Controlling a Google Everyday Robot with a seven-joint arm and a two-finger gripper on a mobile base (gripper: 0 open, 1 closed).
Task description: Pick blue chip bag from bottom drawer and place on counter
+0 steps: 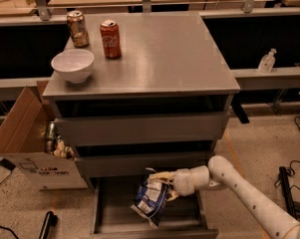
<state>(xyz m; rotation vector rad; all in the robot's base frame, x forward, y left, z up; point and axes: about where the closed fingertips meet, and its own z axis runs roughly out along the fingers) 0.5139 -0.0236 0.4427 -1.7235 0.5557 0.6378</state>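
The blue chip bag [149, 199] is crumpled dark blue foil with pale patches. It hangs tilted over the open bottom drawer [105, 203], just in front of the middle drawer's face. My gripper [162, 180] reaches in from the right on a white arm and is shut on the bag's upper right edge. The bag's lower end is close to the drawer floor; I cannot tell whether it touches. The grey counter [159, 49] is the cabinet's top, well above the gripper.
A red soda can [110, 39], a brown can [77, 29] and a white bowl [73, 65] stand on the counter's left part. An open cardboard box [25, 133] with cans sits left of the cabinet. A small bottle [267, 61] stands on a ledge at the right.
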